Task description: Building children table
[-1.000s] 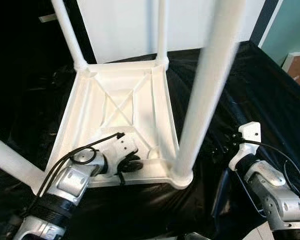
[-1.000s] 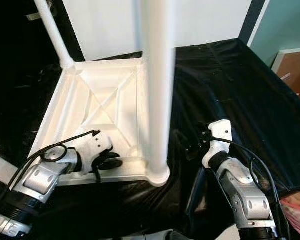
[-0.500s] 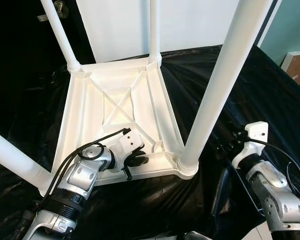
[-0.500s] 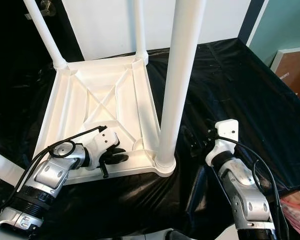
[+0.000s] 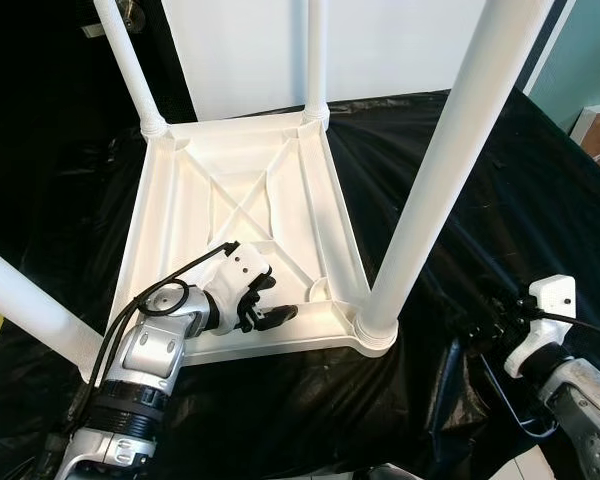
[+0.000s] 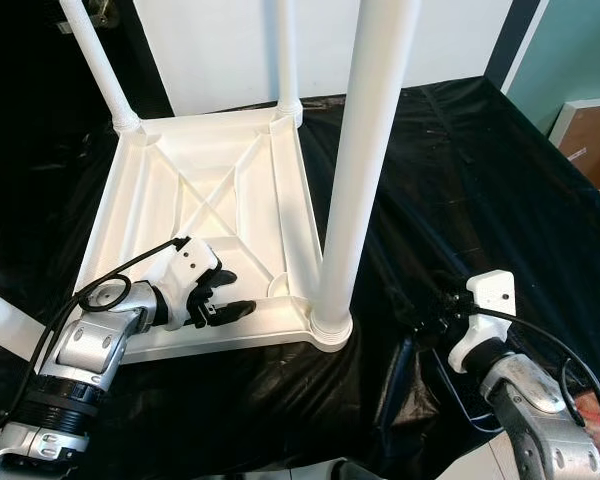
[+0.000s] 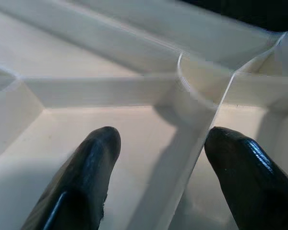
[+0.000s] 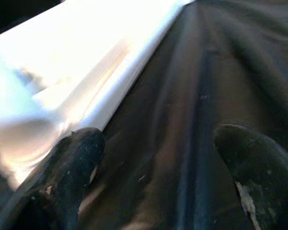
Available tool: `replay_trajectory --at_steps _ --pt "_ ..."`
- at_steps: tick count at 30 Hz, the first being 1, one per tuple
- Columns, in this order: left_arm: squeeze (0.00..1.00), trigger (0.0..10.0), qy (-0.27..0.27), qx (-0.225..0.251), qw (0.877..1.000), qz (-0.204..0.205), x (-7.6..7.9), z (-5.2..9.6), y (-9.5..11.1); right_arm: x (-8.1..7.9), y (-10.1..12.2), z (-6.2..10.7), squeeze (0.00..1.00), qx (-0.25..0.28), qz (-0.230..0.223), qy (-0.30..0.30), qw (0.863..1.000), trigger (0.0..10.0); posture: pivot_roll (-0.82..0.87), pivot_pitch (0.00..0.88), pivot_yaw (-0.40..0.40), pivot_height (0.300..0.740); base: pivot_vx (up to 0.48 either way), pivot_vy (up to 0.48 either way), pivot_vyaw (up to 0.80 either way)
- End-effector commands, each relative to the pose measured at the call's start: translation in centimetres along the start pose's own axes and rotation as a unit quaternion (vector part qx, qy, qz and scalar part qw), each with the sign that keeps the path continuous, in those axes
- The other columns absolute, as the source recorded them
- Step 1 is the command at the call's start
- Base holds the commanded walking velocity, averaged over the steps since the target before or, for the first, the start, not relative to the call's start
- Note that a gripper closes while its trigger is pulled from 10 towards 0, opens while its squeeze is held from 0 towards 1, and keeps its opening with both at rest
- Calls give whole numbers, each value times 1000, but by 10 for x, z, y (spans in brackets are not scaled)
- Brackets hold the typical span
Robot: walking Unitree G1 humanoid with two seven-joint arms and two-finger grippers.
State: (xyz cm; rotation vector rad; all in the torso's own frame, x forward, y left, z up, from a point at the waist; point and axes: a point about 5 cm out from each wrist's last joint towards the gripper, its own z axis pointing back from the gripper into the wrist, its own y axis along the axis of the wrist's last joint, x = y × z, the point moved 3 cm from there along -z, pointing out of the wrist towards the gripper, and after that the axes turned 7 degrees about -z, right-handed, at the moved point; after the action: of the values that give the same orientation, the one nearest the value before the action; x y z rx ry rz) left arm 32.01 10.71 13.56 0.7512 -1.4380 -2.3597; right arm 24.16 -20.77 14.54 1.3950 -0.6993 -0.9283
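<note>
Lying upside down on a black sheet, the white plastic table had its smooth round legs pointing up: one thick leg rose from the near corner nearest the right arm, two thinner-looking ones stood at the far corners, and a fourth slanted out from the near corner beside the left arm. The underside of the table was a shallow tray with a raised rim, crossed by moulded ribs that met in an X at the middle, and its surface looked matte and hard.

The left gripper sat inside the table's near edge, close to the thick leg's socket. In the left wrist view its glossy black fingers were spread apart, straddling one thin rib, with nothing pinched between them.

The right gripper hovered over the sheet on the far side of the thick leg from the left gripper, apart from the table's rim. In the right wrist view its worn, scuffed fingers were likewise parted, empty, with the table's edge lying beside one of them. The sheet was shiny and wrinkled, and it spread widely beyond the table's rim on the right arm's side. A pale wall stood behind the table's far edge
</note>
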Motion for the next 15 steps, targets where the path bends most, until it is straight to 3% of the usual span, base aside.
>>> replay_trajectory --at_steps 1,2,3,5,15 --pt "0 10000 177 -2 984 1 -31 11 3 -8 1 2 0 -9 -5 35 999 10000 -99 94 21 740 0 0 0" --pt "0 10000 177 -2 984 1 -31 11 3 -8 1 2 0 -9 -5 35 999 10000 -99 94 21 740 0 0 0" --pt "0 10000 186 6 982 -23 -30 14 7 -23 -1 4 0 -34 -5 92 995 10000 -98 90 10 740 0 0 0" --pt "0 10000 199 13 980 -15 -30 16 9 -34 -2 5 0 -52 -3 137 989 10000 -90 86 3 740 0 0 0" --pt "0 10000 185 74 979 43 -13 13 28 -36 3 -16 0 -49 7 183 982 10000 -45 67 -21 740 0 0 0"
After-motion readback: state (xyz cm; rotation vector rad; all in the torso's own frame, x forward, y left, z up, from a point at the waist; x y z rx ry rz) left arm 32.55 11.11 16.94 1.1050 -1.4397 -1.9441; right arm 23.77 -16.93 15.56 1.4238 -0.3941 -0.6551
